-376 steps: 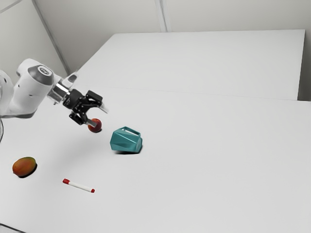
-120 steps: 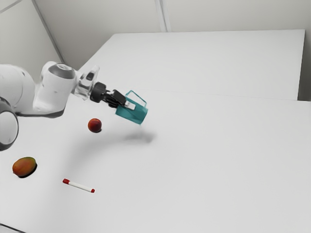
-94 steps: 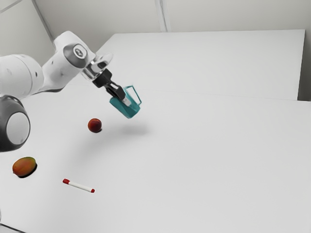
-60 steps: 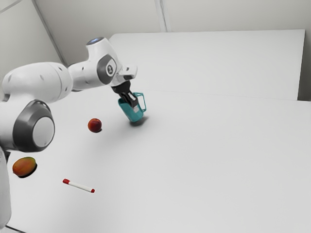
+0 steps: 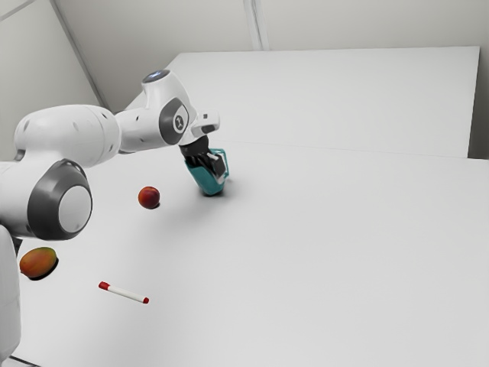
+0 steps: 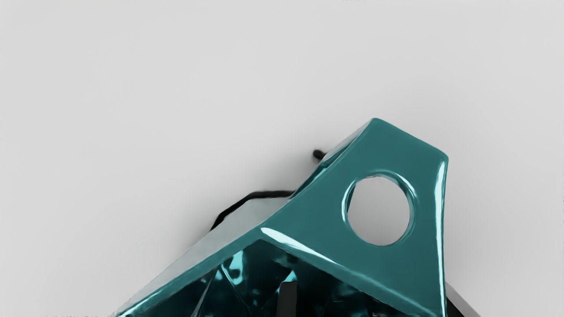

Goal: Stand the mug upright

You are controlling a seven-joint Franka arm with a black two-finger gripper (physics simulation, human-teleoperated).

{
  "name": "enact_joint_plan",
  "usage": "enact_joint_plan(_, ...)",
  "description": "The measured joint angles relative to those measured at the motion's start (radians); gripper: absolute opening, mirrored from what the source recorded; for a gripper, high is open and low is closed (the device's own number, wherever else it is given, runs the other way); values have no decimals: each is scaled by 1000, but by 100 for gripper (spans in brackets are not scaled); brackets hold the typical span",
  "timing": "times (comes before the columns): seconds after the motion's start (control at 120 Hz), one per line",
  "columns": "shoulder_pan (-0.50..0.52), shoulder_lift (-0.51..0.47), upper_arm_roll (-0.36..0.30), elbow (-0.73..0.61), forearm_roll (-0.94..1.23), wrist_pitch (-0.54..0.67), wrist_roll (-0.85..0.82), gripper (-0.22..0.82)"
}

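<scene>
Mug [image 5: 203, 180] leaning, its wall pinched in my jaws [image 5: 218, 176], should handle light, stiff and slick, best held by that wall beside the handle [image 6: 396, 149].

The arm [image 5: 67, 134] is glossy white, its links smooth, rounded and bulbous, with small dark dots along the upper one. A wide dark-grey ring [image 5: 47, 202] circles a plain pale disc [image 5: 75, 209] at the big joint. Nearer the wrist, a grey collar [image 5: 170, 118] frames a smaller disc [image 5: 180, 123] with a dark emblem. A bluish dark cap [image 5: 156, 76] tops the bend. The gripper [image 5: 216, 173] is black.
</scene>
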Motion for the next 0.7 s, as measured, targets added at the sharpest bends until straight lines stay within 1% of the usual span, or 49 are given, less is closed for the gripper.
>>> enact_joint_plan(0.083,0,-3,0,1,-1,-3,-20,40)
enact_joint_plan(0.175,0,-11,0,8,-2,-8,-39,47)
enact_joint_plan(0.308,0,-41,3,42,4,-43,-61,53)
enact_joint_plan(0.408,0,-95,6,69,7,-91,-74,56)
enact_joint_plan(0.475,0,-128,6,120,8,-159,-85,57)
enact_joint_plan(0.542,0,-196,-2,148,23,-270,-109,58)
enact_joint_plan(0.608,0,-284,-27,157,44,-389,-139,59)
enact_joint_plan(0.65,-2,-343,-54,157,64,-455,-157,59)
enact_joint_plan(0.7,-24,-403,-79,157,86,-518,-179,59)
